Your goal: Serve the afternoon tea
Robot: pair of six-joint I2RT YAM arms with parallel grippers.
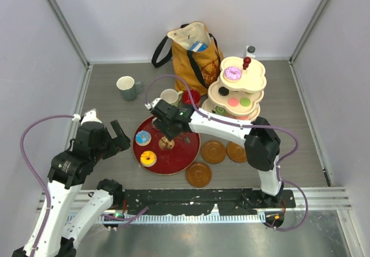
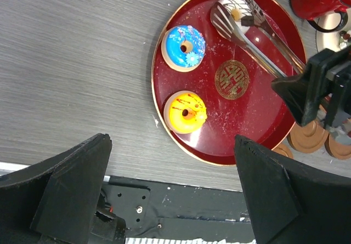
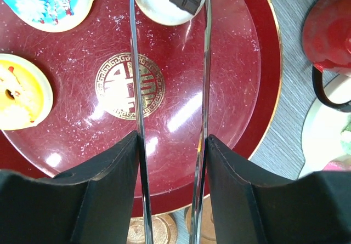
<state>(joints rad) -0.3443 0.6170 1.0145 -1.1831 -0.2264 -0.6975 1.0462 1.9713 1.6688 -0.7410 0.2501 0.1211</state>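
Note:
My right gripper (image 3: 171, 140) is shut on a pair of metal tongs (image 3: 137, 90), squeezing both arms. The tong tips straddle a white donut with a chocolate piece (image 3: 164, 5) at the far side of the red tray (image 1: 184, 156); I cannot tell whether they pinch it. A blue donut (image 1: 143, 137) and a yellow donut (image 1: 148, 158) lie on the tray's left half. In the top view the right gripper (image 1: 171, 129) hides the white donut. My left gripper (image 1: 118, 134) hovers open and empty left of the tray. The cream stand (image 1: 257, 84) carries a pink donut (image 1: 232, 73) and macarons.
Three brown saucers (image 1: 213, 151) lie right of and in front of the tray. A grey-green mug (image 1: 127, 87), a pale green mug (image 1: 169, 97) and a red mug (image 1: 192, 97) stand behind it. The yellow tote bag (image 1: 193, 52) stands at the back wall.

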